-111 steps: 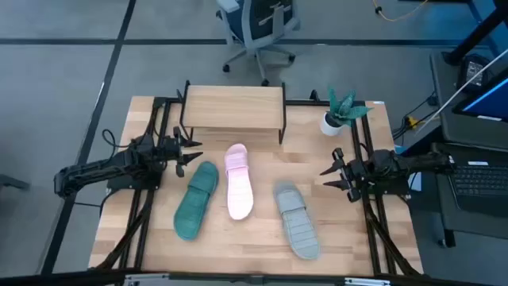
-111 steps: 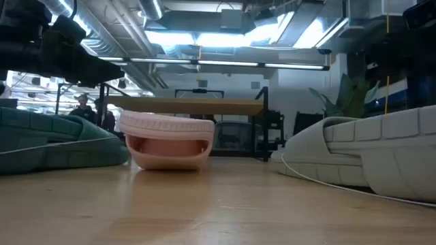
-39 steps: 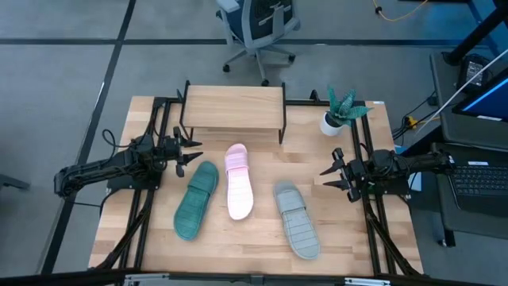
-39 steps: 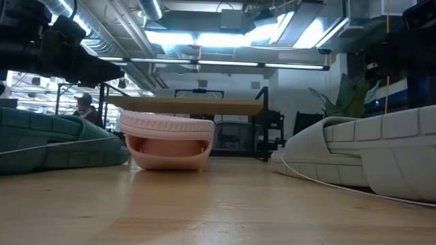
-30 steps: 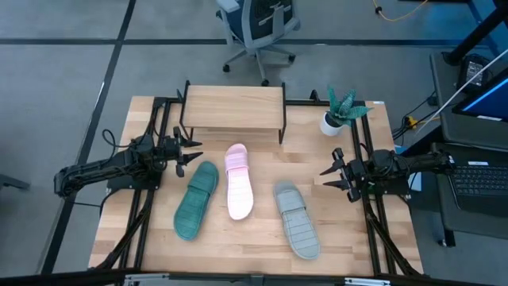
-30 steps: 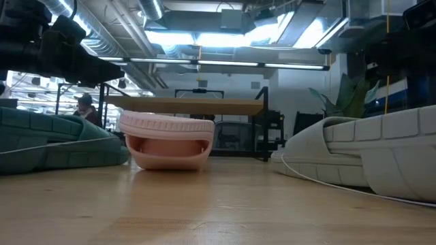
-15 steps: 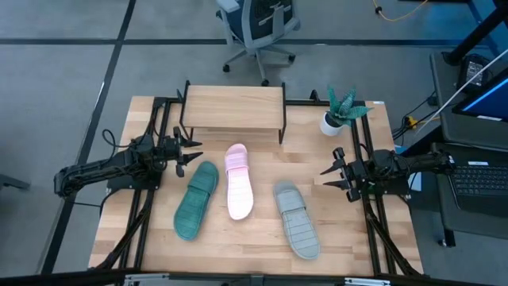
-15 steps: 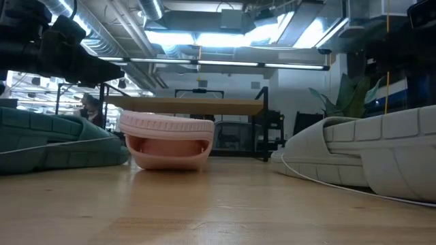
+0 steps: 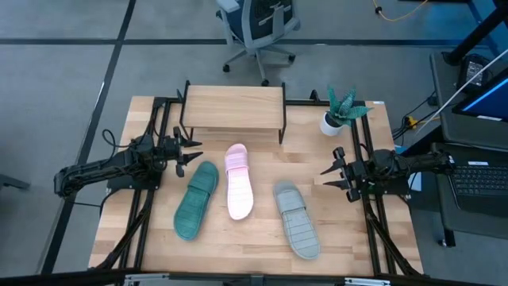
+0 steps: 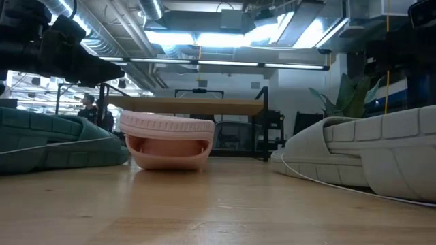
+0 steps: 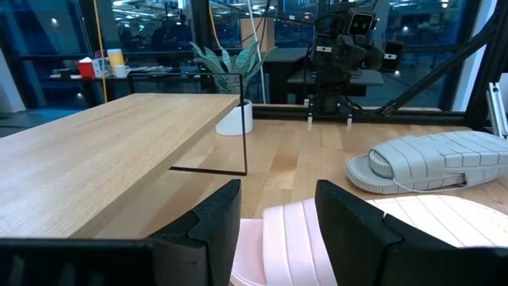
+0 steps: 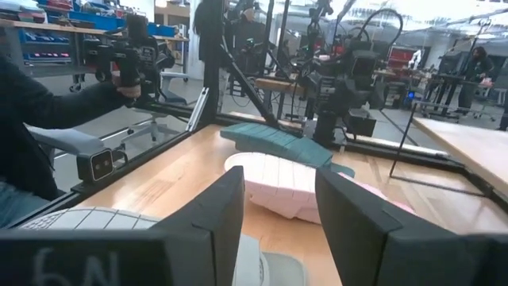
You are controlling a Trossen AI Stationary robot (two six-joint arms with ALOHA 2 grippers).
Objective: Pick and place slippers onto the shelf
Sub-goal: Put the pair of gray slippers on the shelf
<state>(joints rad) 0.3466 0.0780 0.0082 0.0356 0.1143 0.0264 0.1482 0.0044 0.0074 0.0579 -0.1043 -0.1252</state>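
High view: overhead, facing straight down on the whole table point(image 9: 159, 238). Low view: at tabletop level, close to the pink slipper point(image 10: 167, 139), facing the shelf point(image 10: 184, 103). Left wrist view: behind the left gripper point(image 11: 274, 222), facing across to the right arm point(image 11: 345, 52). Right wrist view: behind the right gripper point(image 12: 278, 214), facing the left arm point(image 12: 341, 87). All four share the pink slipper.

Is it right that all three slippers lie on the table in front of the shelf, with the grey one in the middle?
Not quite. The high view shows the pink slipper in the middle; the grey slipper lies on the right and the green slipper on the left, all on the table before the shelf.
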